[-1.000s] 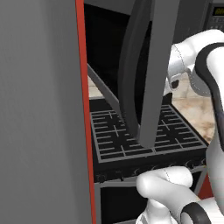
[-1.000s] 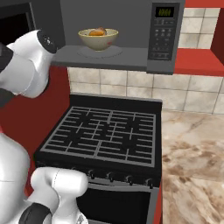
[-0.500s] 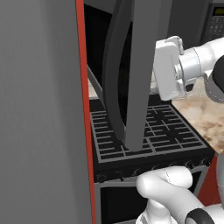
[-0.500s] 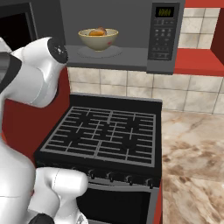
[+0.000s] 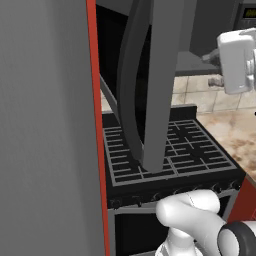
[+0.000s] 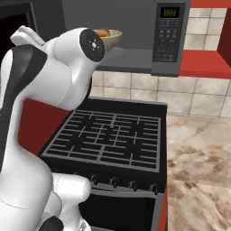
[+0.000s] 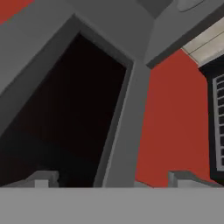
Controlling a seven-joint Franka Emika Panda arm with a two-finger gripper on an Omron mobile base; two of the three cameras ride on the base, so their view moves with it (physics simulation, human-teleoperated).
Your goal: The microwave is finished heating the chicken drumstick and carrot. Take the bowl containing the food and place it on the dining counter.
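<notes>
Microwave [image 6: 149, 40] door is hanging open, bowl [image 6: 108, 38] is sitting inside ungrabbed, jaws are spread empty, moving right.

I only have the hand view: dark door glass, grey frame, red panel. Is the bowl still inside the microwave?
Observer: Yes. In the right base view the bowl sits in the open microwave, partly behind the arm.
Operator: Anything in it?
Observer: Something orange, probably the carrot, pokes over the rim; the drumstick I cannot make out.
Operator: What is below?
Observer: The stovetop, bare grates, directly under the microwave.
</notes>
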